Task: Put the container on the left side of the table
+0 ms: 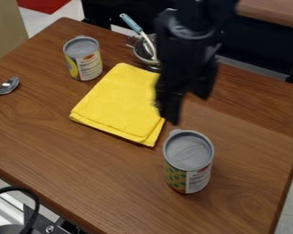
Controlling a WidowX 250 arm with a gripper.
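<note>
Container could mean either of two lidded cans: the larger-looking near can (pixel 188 162) stands toward the near right corner of the counter (pixel 246 183), itself cut off by the view's bottom edge; the far can (pixel 84 59) stands near the far left corner. The gripper (pixel 187 97), dark and blurred, hangs open by the right edge of the folded yellow cloth (pixel 118 103). The arm (pixel 195 27) partly hides a metal strainer (pixel 143 51) holding a blue-handled utensil (pixel 132 23). At left, the spoon's (pixel 8 86) red handle is cut off.
</note>
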